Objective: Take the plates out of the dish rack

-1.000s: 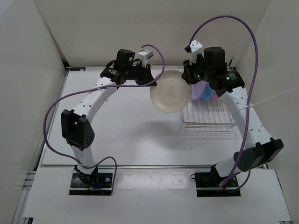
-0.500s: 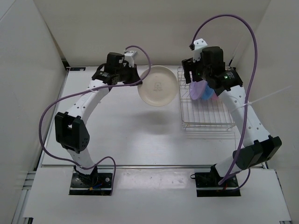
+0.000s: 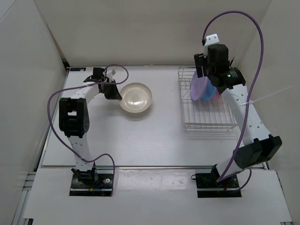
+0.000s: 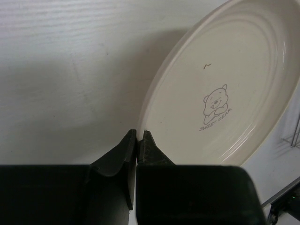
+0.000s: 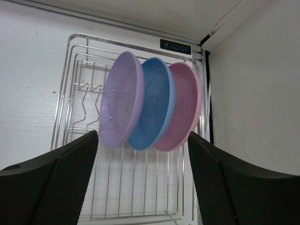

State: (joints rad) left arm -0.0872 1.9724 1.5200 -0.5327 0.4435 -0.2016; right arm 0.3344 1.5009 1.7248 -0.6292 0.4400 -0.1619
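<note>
Pinching cream plate (image 4: 220,89), L tool (image 4: 139,135).

The cream-white plate (image 3: 136,97), bear print up, is held just above the counter (image 3: 140,138) well left of the dish rack (image 3: 208,119), its rim pinched in my left hand (image 4: 137,140). At the rack's far end, the lilac plate (image 5: 123,107), blue plate (image 5: 157,105) and pink plate (image 5: 187,108) stand on edge, overlapping.

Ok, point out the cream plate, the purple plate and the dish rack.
cream plate (image 3: 136,97): top view, centre of its bowl.
purple plate (image 5: 123,105): right wrist view, middle of its face.
dish rack (image 3: 208,116): top view, bare front grid base.
</note>
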